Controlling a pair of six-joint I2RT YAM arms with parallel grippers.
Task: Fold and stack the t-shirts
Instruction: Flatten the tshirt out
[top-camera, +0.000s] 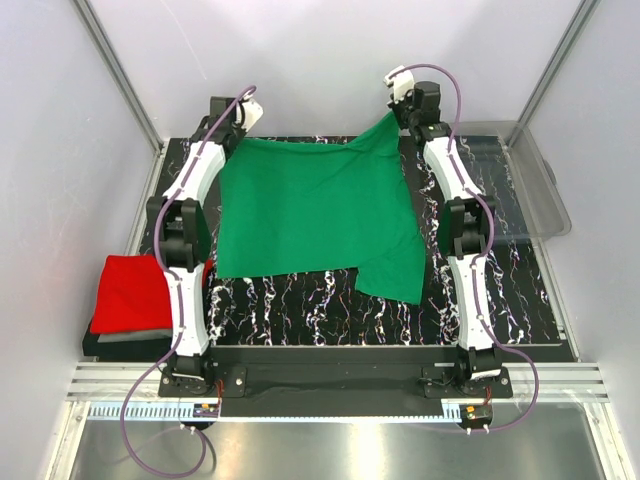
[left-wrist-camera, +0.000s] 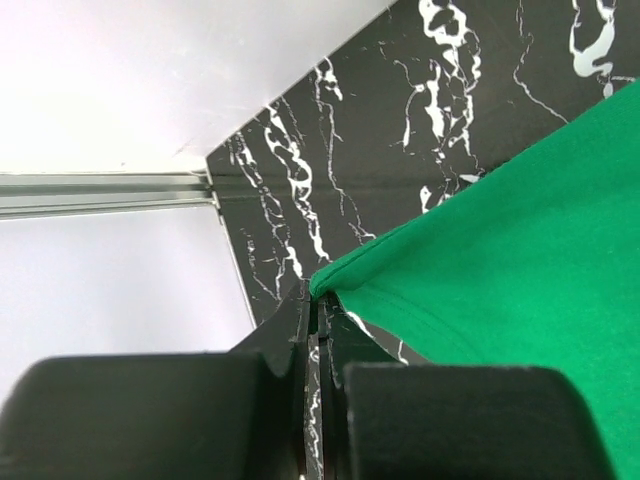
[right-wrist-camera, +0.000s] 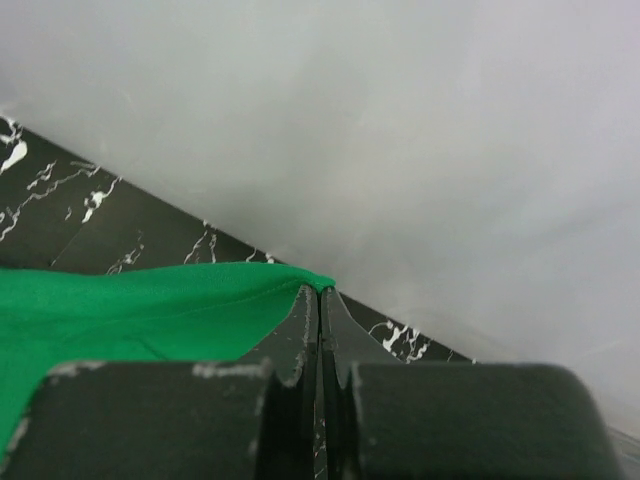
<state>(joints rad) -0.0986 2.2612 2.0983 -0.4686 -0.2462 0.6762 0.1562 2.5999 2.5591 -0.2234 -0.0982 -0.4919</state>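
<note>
The bright green t-shirt (top-camera: 315, 215) lies spread over the middle of the black marble table, with a sleeve hanging toward the front right. My left gripper (top-camera: 236, 128) is shut on its far left corner (left-wrist-camera: 330, 280). My right gripper (top-camera: 400, 118) is shut on its far right corner (right-wrist-camera: 315, 282) and lifts that corner off the table. The red t-shirt (top-camera: 135, 292) lies folded on the folded grey t-shirt (top-camera: 132, 337) at the table's left front edge, beside the left arm.
A clear plastic bin (top-camera: 535, 180) sits at the back right of the table. White enclosure walls stand close behind both grippers. Bare marble tabletop (top-camera: 330, 310) shows in front of the green shirt.
</note>
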